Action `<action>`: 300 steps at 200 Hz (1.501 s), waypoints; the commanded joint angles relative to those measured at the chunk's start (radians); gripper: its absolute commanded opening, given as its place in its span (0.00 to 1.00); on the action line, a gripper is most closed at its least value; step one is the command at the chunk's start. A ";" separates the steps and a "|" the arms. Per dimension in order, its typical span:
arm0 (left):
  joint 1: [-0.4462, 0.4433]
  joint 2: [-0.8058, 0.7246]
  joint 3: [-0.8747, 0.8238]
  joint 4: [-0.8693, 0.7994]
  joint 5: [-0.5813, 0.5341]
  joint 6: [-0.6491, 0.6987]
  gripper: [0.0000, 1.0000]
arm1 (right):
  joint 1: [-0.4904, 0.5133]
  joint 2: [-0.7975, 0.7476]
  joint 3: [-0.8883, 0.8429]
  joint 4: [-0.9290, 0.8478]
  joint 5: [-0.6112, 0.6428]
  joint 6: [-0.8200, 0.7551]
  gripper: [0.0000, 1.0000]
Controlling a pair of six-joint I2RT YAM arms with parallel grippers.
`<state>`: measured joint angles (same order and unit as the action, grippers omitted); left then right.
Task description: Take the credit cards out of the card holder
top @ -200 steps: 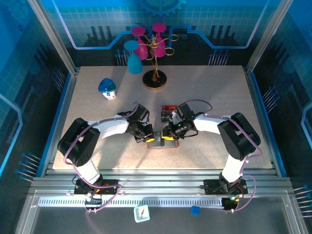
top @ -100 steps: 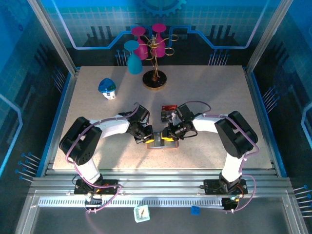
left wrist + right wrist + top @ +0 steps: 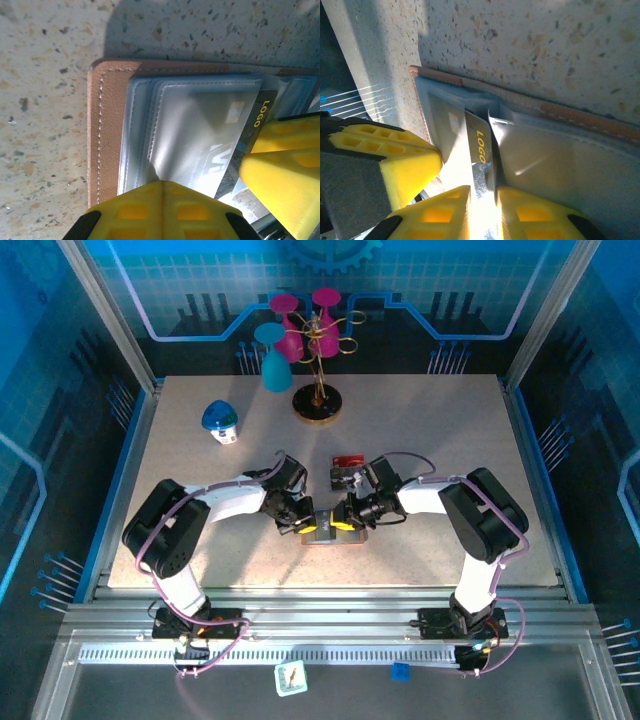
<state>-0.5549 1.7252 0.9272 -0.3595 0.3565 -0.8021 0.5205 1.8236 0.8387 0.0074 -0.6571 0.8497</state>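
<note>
Your right gripper [image 3: 346, 524] is squeezing in tighter on the dark LOGO card [image 3: 479, 150], so pulling looks next. The card holder [image 3: 332, 539] is sitting at 6 o'clock on the table [image 3: 440, 430], with your left gripper [image 3: 318, 526] clamped shut, pinning it.

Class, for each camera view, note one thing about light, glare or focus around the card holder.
Right wrist: glare bleaches the credit card white where the right hand pinches it. Left wrist: the clear pockets of the card holder shine, and the left hand close to the lens looks soft. Top external: the table is unevenly lit, brighter around the card holder with shadows nearby.
</note>
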 commanded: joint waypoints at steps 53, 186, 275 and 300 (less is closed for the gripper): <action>-0.006 0.037 -0.010 -0.039 -0.011 0.022 0.06 | -0.014 -0.025 -0.040 0.015 -0.016 0.020 0.14; -0.006 0.030 -0.007 -0.054 -0.022 0.025 0.07 | -0.062 -0.092 -0.021 -0.202 0.055 -0.125 0.10; -0.007 0.029 -0.002 -0.052 -0.019 0.027 0.07 | -0.090 -0.134 0.067 -0.409 0.152 -0.245 0.10; -0.006 0.025 -0.002 -0.052 -0.020 0.027 0.07 | -0.089 -0.136 0.075 -0.407 0.145 -0.240 0.10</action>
<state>-0.5549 1.7271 0.9272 -0.3580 0.3599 -0.8017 0.4435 1.7073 0.8867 -0.3492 -0.5293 0.6304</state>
